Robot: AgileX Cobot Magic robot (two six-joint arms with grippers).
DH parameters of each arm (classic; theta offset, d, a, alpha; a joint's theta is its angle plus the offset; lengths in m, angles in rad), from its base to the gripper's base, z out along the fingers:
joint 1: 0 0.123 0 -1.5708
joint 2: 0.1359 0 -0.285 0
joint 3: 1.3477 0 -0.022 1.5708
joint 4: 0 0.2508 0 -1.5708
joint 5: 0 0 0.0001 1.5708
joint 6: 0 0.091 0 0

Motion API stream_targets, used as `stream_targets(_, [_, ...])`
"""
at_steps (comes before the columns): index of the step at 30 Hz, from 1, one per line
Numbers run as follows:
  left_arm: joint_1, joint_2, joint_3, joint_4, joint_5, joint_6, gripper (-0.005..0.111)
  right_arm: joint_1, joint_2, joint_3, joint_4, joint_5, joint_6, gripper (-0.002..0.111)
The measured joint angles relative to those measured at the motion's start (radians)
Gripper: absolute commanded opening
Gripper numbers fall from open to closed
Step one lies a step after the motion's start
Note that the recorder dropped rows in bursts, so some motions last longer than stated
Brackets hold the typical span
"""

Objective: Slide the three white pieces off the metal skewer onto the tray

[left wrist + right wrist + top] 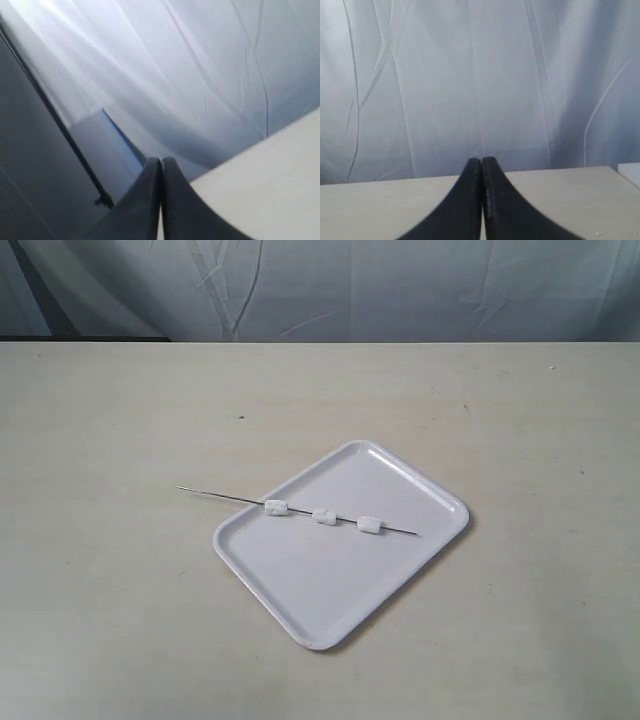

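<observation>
Now my left gripper (160,162) and right gripper (482,162) clench nothing; three white pieces (325,517) line the metal skewer (240,499) across the tray (330,590).

The left tool (161,165) has its black fingers (142,200) pressed together, nothing between them. A pale counter (270,185) edge lies beside it. White draped cloth (190,75) fills the background.

Beige tabletop (120,620); wrinkled pale blue-white drape (400,290) behind, evenly lit.
</observation>
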Motion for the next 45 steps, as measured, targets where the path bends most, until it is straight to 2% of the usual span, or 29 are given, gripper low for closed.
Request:
stream_targets(5, [0.0,0.0,0.0,0.005,-0.14,0.0,0.0,0.0,0.0,0.0,-0.002,-0.029,0.0,-0.001])
stream_targets(16, [0.0,-0.002,0.002,0.011,-0.242,-0.009,0.0,0.0,0.0,0.0,-0.002,-0.045,0.0,-0.001])
stream_targets(19, [0.0,-0.002,0.002,0.011,-0.325,-0.082,0.0,0.0,0.0,0.0,-0.002,-0.08,0.0,-0.001])
stream_targets(20, [0.0,-0.003,0.002,0.013,-0.406,-0.169,0.0,0.0,0.0,0.0,-0.002,-0.114,0.0,-0.001])
stream_targets(23, [0.0,-0.004,0.002,0.016,-0.535,-0.273,0.0,0.0,-0.002,0.0,-0.002,-0.181,0.007,-0.001])
stream_targets(26, [0.0,-0.004,0.002,0.02,-0.61,-0.306,0.0,0.0,-0.002,0.0,0.005,-0.242,0.039,-0.001])
stream_targets(29, [0.0,-0.004,0.002,0.022,-0.628,-0.317,0.0,0.0,-0.002,0.0,0.014,-0.268,0.107,-0.001])
stream_targets(34, [0.0,-0.004,0.002,0.037,-0.638,-0.515,0.0,0.0,-0.002,0.0,0.018,-0.276,0.406,-0.001])
stream_targets(38, [0.0,-0.003,-0.007,0.037,-0.636,-0.549,0.0,0.0,-0.002,0.0,0.015,-0.291,0.525,-0.001])
stream_targets(41, [0.0,0.037,-0.068,0.039,-0.594,-0.554,0.0,0.0,-0.002,-0.012,-0.023,-0.297,0.545,-0.001])
stream_targets(45, [0.0,0.162,-0.2,0.047,-0.514,-0.557,0.0,0.0,0.012,-0.126,-0.146,-0.261,0.554,-0.001])
